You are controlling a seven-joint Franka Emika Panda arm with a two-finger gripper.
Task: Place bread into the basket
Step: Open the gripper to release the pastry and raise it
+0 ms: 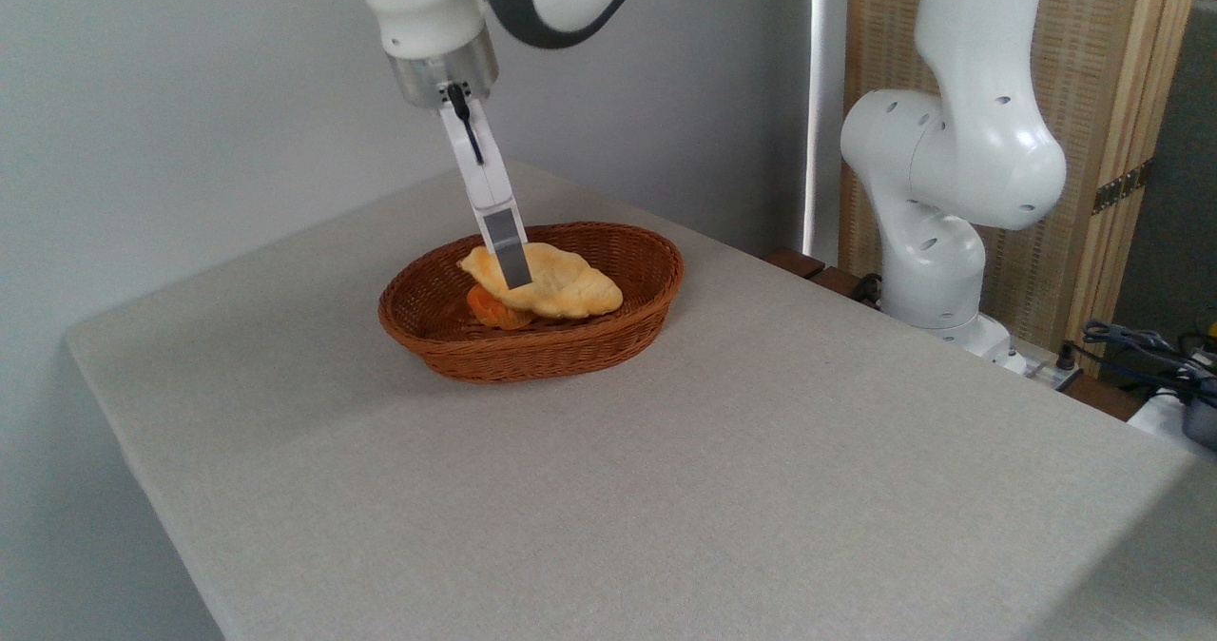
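So the basket (608,332) sits on the far-left part of the grey table (761,489), an oval, shallow wicker thing in reddish-brown with a rim that flares outward. Its left end sticks out well to the left of the fingers, and its right end reaches farther to their right.

Inside it, right under and around the finger tips, is the bread (561,284). It's a flat, long loaf with pointed ends and a lumpy, braided-looking top, pale golden on most of the surface. It isn't lying flat: the left tip is up near the fingers and it looks propped over the basket floor, tilting down toward the right. Just below and slightly left of the finger tips there's a darker orange-brown bit (496,310) poking out from under the pale loaf; it's a separate item, not part of the bread.

The gripper (511,265) comes down at a slant from the white arm above, and only one finger (499,213) really shows, white up top with a grey pad at the end. That pad lies across the bread's left half, touching it from this angle. The second finger is hidden behind the first, so I can't tell if they're pinching the loaf or have let go.

Further right, well clear of the fingers, the arm's white base (936,270) stands past the table's far edge in front of a wooden screen (1093,99).
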